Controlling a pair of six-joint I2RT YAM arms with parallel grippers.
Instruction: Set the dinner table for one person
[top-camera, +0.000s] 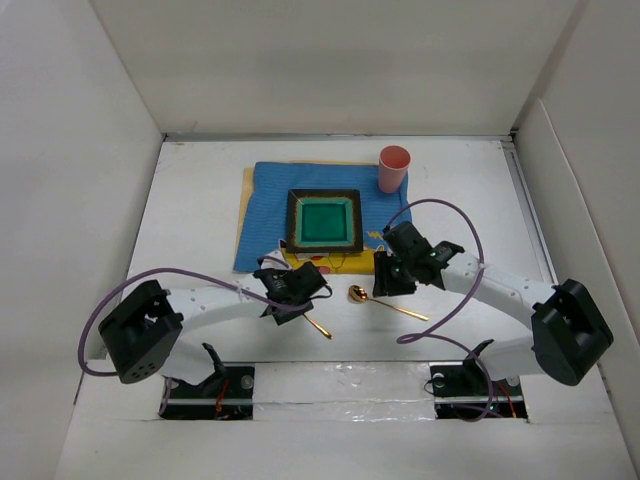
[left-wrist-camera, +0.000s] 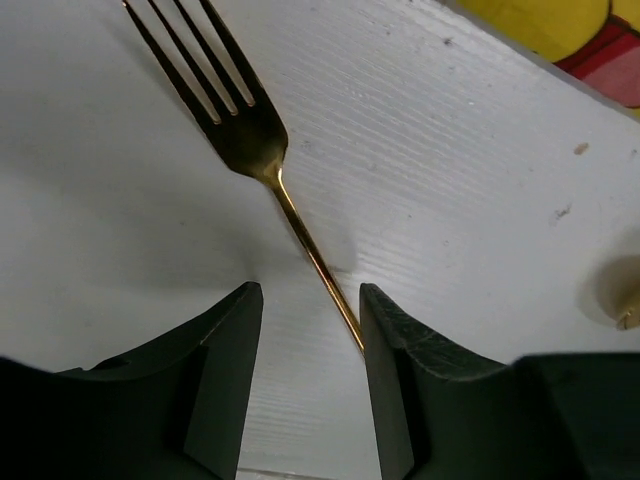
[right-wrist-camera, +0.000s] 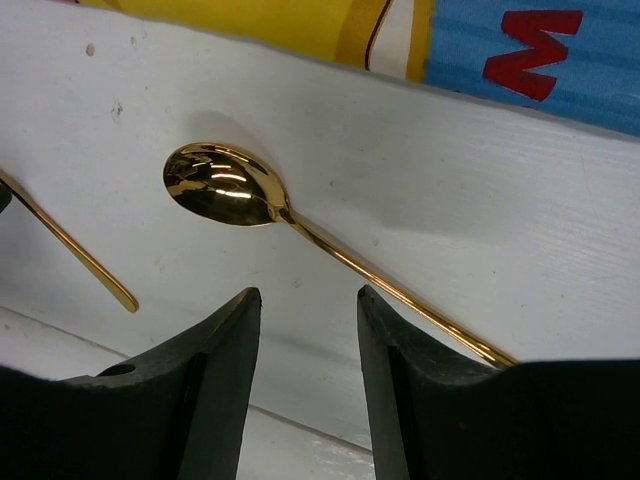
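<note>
Left end effector (left-wrist-camera: 310, 305) stands open, straddling the handle of the gold fork (left-wrist-camera: 245, 130), which lies flat on the white tabletop (top-camera: 200, 220). Right end effector (right-wrist-camera: 308, 305) gapes too, gripping nothing, with the gold spoon (right-wrist-camera: 220, 185) flat before it. Both pieces lie lower centre, just below the blue placemat (top-camera: 268, 200), probably set down as cutlery for the green plate (top-camera: 324, 221).

On the near side of the placemat (top-camera: 265, 195), the fork (left-wrist-camera: 245, 135) and spoon (right-wrist-camera: 215, 187) block my way; the dinner table (top-camera: 190, 220) left of it lies open.
</note>
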